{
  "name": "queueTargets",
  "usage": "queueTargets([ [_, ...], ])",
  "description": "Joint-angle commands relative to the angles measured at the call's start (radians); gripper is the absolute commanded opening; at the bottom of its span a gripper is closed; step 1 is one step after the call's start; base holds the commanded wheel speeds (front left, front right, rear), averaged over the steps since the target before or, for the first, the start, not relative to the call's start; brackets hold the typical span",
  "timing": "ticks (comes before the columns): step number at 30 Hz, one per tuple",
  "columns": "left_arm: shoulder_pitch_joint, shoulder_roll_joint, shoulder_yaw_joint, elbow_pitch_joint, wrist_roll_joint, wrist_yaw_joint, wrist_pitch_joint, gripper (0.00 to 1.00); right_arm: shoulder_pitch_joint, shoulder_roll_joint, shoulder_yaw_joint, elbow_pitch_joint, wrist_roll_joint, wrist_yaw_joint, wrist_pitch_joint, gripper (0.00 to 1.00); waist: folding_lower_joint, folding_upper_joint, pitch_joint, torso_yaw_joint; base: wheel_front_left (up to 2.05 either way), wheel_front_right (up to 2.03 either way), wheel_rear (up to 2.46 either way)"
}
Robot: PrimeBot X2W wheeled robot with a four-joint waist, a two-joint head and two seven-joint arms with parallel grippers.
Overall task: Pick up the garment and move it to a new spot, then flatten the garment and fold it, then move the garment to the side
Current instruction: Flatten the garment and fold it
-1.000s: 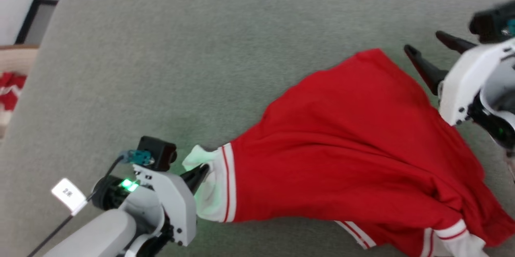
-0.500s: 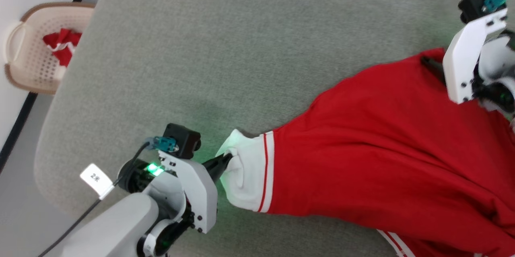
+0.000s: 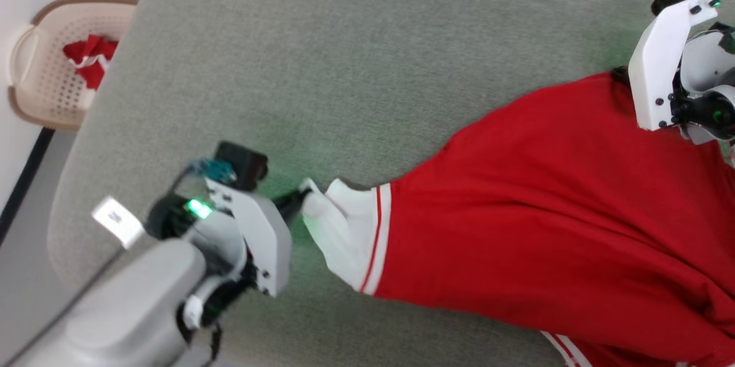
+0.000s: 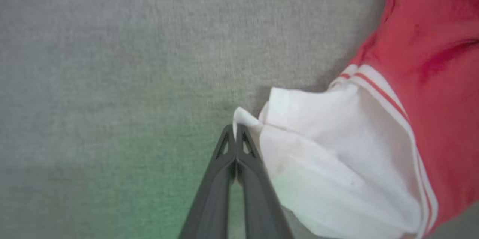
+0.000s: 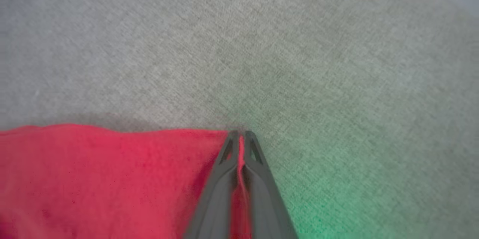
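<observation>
Your left gripper (image 4: pixel 235 132) was clenched on the garment (image 3: pixel 545 212) at its white sleeve tip; your right gripper (image 5: pixel 239 136) pinched its red edge. The garment lay stretched between them on the cushion (image 3: pixel 344 68).

1. garment (image 3: pixel 545 212): body plain red; sleeve (image 4: pixel 336 156) white; trim (image 3: pixel 376 240) white with a thin red stripe.
2. padded surface (image 3: pixel 344 68): pale grey-green, fine woven texture; tinted green beside each gripper.
3. left gripper (image 4: pixel 235 128): fingers dark grey; housing white with a green light; right gripper (image 5: pixel 239 136): same dark grey fingers, white housing.
4. basket (image 3: pixel 49 88): cream, dotted with small holes, brown rim; cloth (image 3: pixel 86 60) inside red with white.
5. floor (image 3: pixel 23 275): grey, edged by a black strip.
</observation>
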Motion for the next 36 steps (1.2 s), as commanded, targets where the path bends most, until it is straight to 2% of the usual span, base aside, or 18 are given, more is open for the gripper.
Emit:
queueTargets([
  [1, -0.020, 0.009, 0.005, -0.003, 0.003, 0.004, 0.008, 0.00, 0.033, -0.014, 0.017, 0.014, 0.001, -0.002, 0.002, 0.00, 0.0000, 0.0000, -0.022, -0.025, 0.00, 0.00, 0.00],
  [7, -0.145, 0.076, 0.034, -0.017, 0.024, 0.007, 0.096, 0.00, -0.021, -0.024, 0.008, -0.041, 0.041, -0.002, -0.049, 0.00, 0.0000, 0.0000, -0.073, -0.087, 0.00, 0.00, 0.00],
  [11, -0.258, 0.103, 0.051, -0.011, 0.041, -0.010, 0.162, 0.00, -0.045, -0.038, -0.003, -0.063, 0.047, -0.002, -0.086, 0.00, 0.0000, 0.0000, -0.104, -0.127, 0.00, 0.00, 0.00],
  [15, -0.389, 0.089, 0.055, 0.048, 0.060, -0.048, 0.218, 0.00, -0.085, -0.038, -0.024, -0.071, 0.040, -0.002, -0.129, 0.00, 0.0000, 0.0000, -0.127, -0.160, 0.00, 0.00, 0.00],
  [20, -0.561, 0.051, 0.061, 0.187, 0.099, -0.096, 0.239, 0.00, -0.139, -0.026, -0.061, -0.055, 0.018, -0.002, -0.199, 0.00, 0.0000, 0.0000, -0.155, -0.195, 0.00, 0.00, 0.00],
  [24, -0.686, 0.008, 0.061, 0.318, 0.137, -0.129, 0.220, 0.00, -0.193, -0.001, -0.096, -0.009, -0.027, -0.002, -0.281, 0.00, 0.0000, 0.0000, -0.164, -0.221, 0.00, 0.00, 0.00],
  [28, -0.802, -0.037, 0.070, 0.441, 0.178, -0.149, 0.150, 0.00, -0.265, 0.036, -0.126, 0.063, -0.093, -0.002, -0.372, 0.00, 0.0000, 0.0000, -0.143, -0.245, 0.00, 0.00, 0.00],
  [36, -1.037, -0.117, 0.087, 0.659, 0.280, -0.137, -0.081, 0.00, -0.449, 0.122, -0.187, 0.230, -0.272, -0.002, -0.657, 0.00, 0.0000, 0.0000, -0.017, -0.285, 0.00, 0.00, 0.00],
])
